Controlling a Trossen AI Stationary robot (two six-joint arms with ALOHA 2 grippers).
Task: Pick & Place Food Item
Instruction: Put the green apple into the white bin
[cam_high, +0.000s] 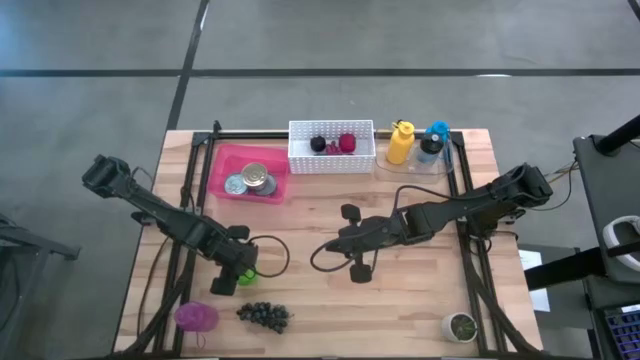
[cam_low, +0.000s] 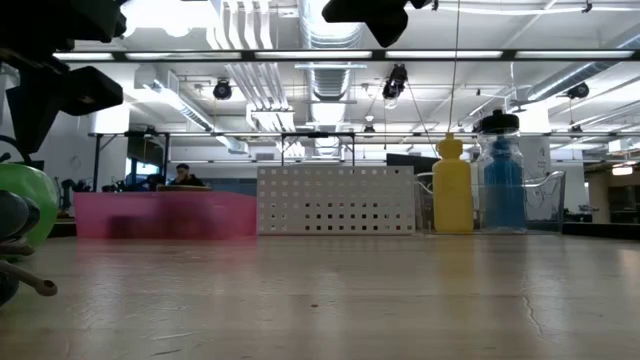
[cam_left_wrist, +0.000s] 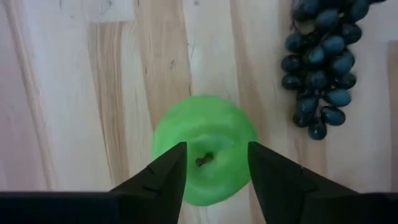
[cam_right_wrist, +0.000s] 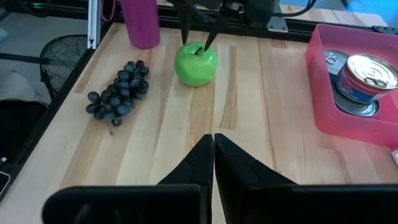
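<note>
Front edge of table (cam_high: 330, 330): purple object (cam_high: 196, 317) at the left; bunch of dark grapes (cam_high: 264, 316) just beside it; small round dish (cam_high: 461, 326) at the right corner.

Next row back: green apple (cam_high: 247, 271), upright, stem up, just behind the grapes and apart from them. Left gripper (cam_high: 238, 276) is over the apple, one finger on each side of the stem; fingers (cam_left_wrist: 163, 177) stand apart. Whether they touch the fruit cannot be told.

Table centre: right gripper (cam_high: 352, 243), off the wood, fingers pressed together, nothing between them. A black cable loops beside it.

Rear of table, left: pink tray (cam_high: 232, 161) with three cans (cam_high: 256, 178) inside.

Rear, centre: white perforated basket (cam_high: 331, 160) holding a dark round item (cam_high: 318, 144) and a red-pink one (cam_high: 347, 143).

Rear, right: clear container (cam_high: 445, 165) with a yellow bottle (cam_high: 400, 143) and a blue bottle (cam_high: 433, 142), both upright.

Beyond the table: a workshop room; a person (cam_low: 182, 176) seated far off.
</note>
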